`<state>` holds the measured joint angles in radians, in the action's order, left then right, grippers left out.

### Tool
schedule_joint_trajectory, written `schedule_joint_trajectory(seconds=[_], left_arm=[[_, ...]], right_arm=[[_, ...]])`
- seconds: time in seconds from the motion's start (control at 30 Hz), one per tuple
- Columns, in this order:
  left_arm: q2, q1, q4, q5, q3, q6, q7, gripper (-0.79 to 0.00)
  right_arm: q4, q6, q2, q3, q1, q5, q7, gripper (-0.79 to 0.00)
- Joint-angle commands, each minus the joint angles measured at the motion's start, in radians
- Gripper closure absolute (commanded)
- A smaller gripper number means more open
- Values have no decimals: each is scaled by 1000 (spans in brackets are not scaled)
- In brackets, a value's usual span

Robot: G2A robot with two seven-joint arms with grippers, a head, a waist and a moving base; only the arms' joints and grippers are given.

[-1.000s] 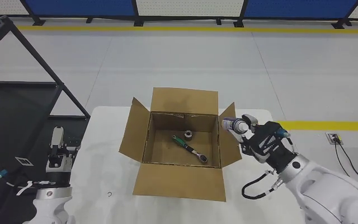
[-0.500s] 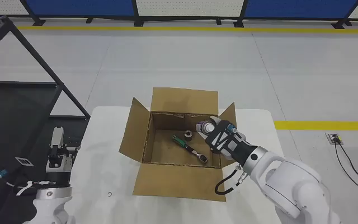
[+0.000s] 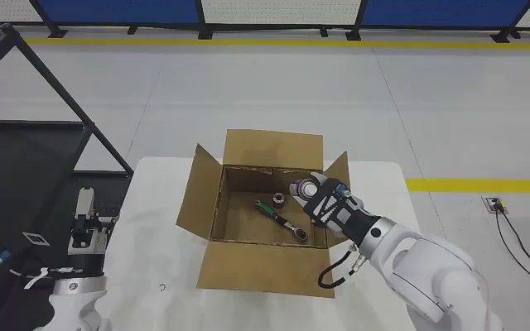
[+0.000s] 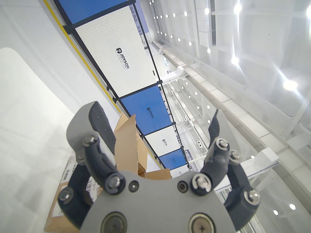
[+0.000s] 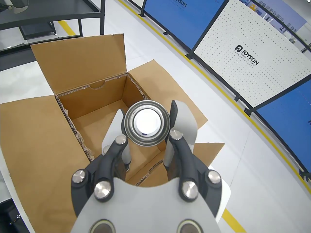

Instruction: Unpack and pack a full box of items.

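Right end effector [image 3: 317, 201] is clamped on a can [image 5: 147, 125] over the far-right corner of the open box [image 3: 265, 266] on the tabletop [image 3: 157, 248]. We see the can end-on, axis along the fingers, its sides hidden. Ratchet [image 3: 281, 218] lies diagonally inside the box, green handle toward the far left. Left end effector [image 4: 155, 113] has its fingers apart.
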<state>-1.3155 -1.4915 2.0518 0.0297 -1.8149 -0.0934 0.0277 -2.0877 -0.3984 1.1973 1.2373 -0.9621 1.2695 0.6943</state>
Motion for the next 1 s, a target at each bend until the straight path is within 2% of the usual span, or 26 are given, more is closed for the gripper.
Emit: schedule_joint_trajectory(seconds=[0.0, 0.23, 0.4, 0.5, 0.77, 0.97], left_arm=[[0, 0, 0, 0, 0, 0, 0, -785], [0, 0, 0, 0, 0, 0, 0, -785], [0, 0, 0, 0, 0, 0, 0, -785], [0, 0, 0, 0, 0, 0, 0, -785], [0, 0, 0, 0, 0, 0, 0, -785], [0, 0, 0, 0, 0, 0, 0, -785]], right_arm=[[21, -17, 3, -32, 17, 0, -13, 0], [178, -44, 38, -222, 211, -15, 21, 0], [302, -16, 75, -345, 341, -44, 43, 0], [374, 38, 97, -411, 408, -11, 109, 0], [608, 130, 163, -525, 526, -77, 179, 0], [769, 145, 209, -583, 577, -154, 181, 0]])
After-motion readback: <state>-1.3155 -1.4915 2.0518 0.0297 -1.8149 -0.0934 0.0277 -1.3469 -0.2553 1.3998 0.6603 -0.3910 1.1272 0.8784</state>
